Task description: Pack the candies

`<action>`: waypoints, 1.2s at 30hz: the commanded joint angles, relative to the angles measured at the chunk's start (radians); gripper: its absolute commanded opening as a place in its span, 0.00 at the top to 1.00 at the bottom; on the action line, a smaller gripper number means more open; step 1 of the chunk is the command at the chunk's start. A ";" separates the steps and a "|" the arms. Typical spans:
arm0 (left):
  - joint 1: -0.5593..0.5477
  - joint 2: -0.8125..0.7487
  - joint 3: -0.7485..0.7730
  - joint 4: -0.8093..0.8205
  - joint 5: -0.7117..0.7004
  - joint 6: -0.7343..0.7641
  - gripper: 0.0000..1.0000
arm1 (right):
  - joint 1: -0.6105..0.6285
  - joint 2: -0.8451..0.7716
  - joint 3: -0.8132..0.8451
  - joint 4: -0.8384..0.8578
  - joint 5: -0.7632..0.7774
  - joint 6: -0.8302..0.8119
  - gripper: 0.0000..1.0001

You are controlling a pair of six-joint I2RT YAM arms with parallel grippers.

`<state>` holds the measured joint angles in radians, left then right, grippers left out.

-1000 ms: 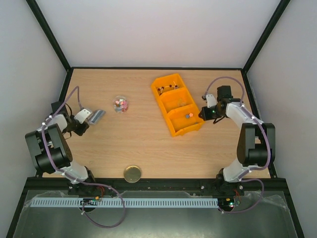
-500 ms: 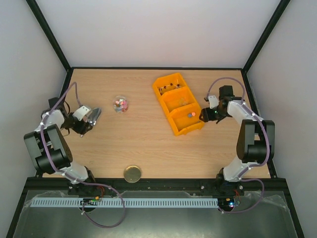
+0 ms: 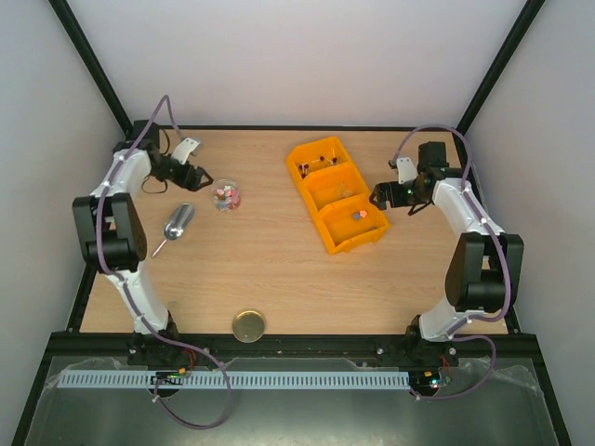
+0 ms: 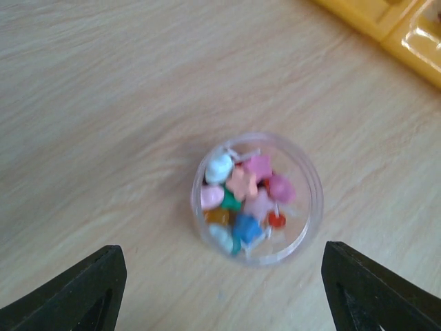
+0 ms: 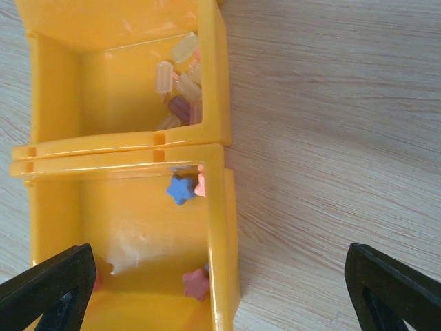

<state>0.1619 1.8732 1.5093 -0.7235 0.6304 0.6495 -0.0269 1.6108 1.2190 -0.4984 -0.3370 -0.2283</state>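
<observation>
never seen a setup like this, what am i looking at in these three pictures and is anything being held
You are looking at a robot's left arm and right arm, bolted to a wooden table. The wide picture comes from a fixed camera above and behind them. The other two come from a camera on each wrist.

The left gripper is open and aimed at a clear round cup of small coloured candies. The right gripper is open near an orange three-compartment bin, which already holds a few star-shaped candies and pale oblong candies.

A silver metal scoop and a round gold lid lie loose on the table. Neither gripper holds anything.
</observation>
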 commanded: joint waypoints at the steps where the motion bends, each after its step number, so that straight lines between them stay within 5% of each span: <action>1: -0.050 0.139 0.147 -0.008 0.069 -0.194 0.20 | -0.005 -0.040 0.025 -0.079 -0.050 0.034 0.00; 12: -0.114 0.343 0.249 -0.092 0.129 -0.174 0.34 | -0.005 -0.084 0.019 -0.090 -0.089 0.062 0.01; 23: -0.209 0.148 -0.116 -0.019 0.210 -0.141 0.50 | -0.005 -0.057 0.019 -0.083 -0.131 0.087 0.01; 30: -0.318 -0.020 -0.336 0.028 0.213 -0.129 0.50 | -0.005 -0.040 0.023 -0.082 -0.157 0.099 0.02; 36: -0.325 -0.142 -0.385 -0.048 0.161 -0.033 0.37 | -0.004 -0.044 0.029 -0.097 -0.175 0.078 0.01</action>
<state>-0.1745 1.8214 1.1469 -0.7185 0.8104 0.5270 -0.0269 1.5612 1.2201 -0.5415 -0.4751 -0.1448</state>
